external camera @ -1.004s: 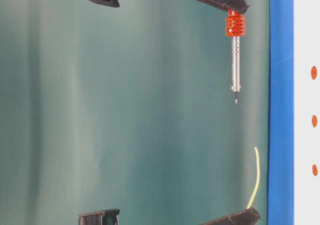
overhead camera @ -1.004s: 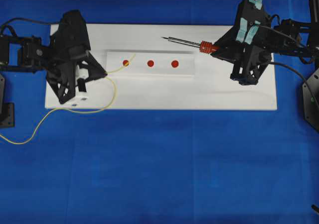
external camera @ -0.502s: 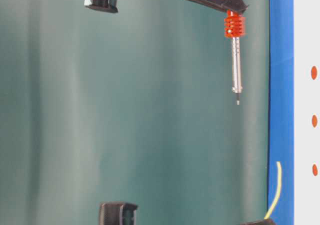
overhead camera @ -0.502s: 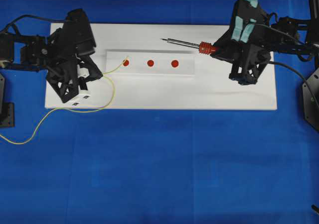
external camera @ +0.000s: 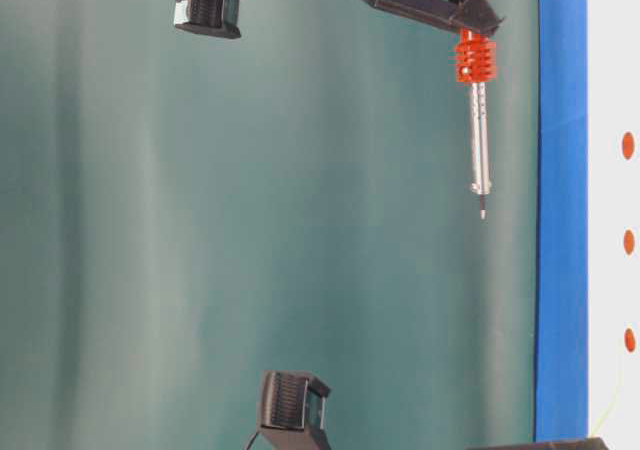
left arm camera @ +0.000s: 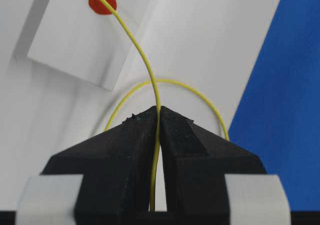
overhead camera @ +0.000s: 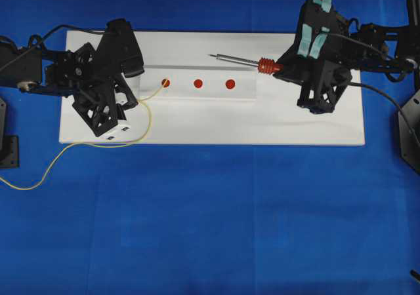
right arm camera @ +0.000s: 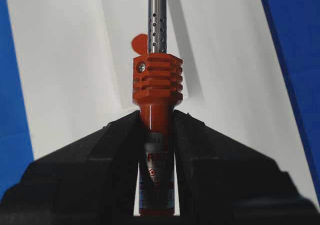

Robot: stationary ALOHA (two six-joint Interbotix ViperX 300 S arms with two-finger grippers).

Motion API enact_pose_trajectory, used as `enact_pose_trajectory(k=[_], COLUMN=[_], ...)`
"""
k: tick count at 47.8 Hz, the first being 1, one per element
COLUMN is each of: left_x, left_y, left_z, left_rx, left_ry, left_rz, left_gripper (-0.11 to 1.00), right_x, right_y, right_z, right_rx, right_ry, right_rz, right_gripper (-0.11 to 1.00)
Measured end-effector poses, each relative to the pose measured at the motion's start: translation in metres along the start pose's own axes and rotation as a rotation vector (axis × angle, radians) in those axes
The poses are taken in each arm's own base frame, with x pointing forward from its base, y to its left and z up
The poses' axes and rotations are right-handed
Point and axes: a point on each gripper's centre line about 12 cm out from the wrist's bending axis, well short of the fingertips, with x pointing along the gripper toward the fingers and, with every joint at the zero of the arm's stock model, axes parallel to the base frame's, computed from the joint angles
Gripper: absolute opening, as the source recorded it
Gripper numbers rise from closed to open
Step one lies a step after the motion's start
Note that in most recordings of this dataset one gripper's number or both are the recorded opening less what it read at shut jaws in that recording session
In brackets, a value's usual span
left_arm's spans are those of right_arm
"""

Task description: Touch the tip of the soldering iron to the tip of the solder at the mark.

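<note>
The solder [overhead camera: 149, 97] is a thin yellow wire. My left gripper [overhead camera: 135, 101] is shut on it, and its free end rests on the leftmost of three red marks [overhead camera: 165, 82]. In the left wrist view the solder [left arm camera: 142, 60] arcs up from the gripper [left arm camera: 159, 110] to that mark [left arm camera: 102, 1]. My right gripper [overhead camera: 280, 67] is shut on the soldering iron's red-orange handle [overhead camera: 267, 65]. The silver shaft [overhead camera: 236, 59] points left, its tip above the strip's back edge, right of the solder tip. The table-level view shows the soldering iron [external camera: 480, 140] held off the board. The right wrist view shows the handle [right arm camera: 156, 85] in the gripper [right arm camera: 156, 117].
The marks sit on a raised white strip [overhead camera: 210, 92] on a white board [overhead camera: 210, 124] over blue cloth. Slack solder loops over the board's left part and trails off left [overhead camera: 39, 177]. A black cord [overhead camera: 387, 98] runs from the right arm.
The left gripper tilted and lowered, drawing the solder tip back and down onto the leftmost mark. The right gripper shifted slightly left with the iron.
</note>
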Motion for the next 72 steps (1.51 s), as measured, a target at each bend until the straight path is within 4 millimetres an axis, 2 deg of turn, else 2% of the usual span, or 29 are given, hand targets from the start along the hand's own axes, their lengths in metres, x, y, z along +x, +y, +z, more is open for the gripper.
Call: enact_pose_trajectory(k=[22, 36, 54, 63, 72], left_x=[0.007, 0.006, 0.007, 0.007, 0.007], left_y=[0.002, -0.003, -0.003, -0.003, -0.003], left_z=[-0.006, -0.008, -0.012, -0.013, -0.012], left_rx=[-0.011, -0.017, -0.022, -0.022, -0.024], left_ry=[0.028, 0.034, 0.048, 0.049, 0.048], left_rz=[0.008, 0.0, 0.003, 0.004, 0.003], left_gripper=[0.01, 0.01, 0.01, 0.01, 0.01], right_x=[0.0, 0.013, 0.047, 0.071, 0.092], right_y=[0.0, 0.005, 0.012, 0.014, 0.025], right_z=[-0.001, 0.005, 0.028, 0.04, 0.044], right_rx=[0.0, -0.007, -0.036, -0.069, -0.119], right_ry=[0.009, 0.06, 0.15, 0.212, 0.264], right_rz=[0.0, 0.007, 0.007, -0.002, 0.002], right_gripper=[0.06, 0.06, 0.06, 0.06, 0.06])
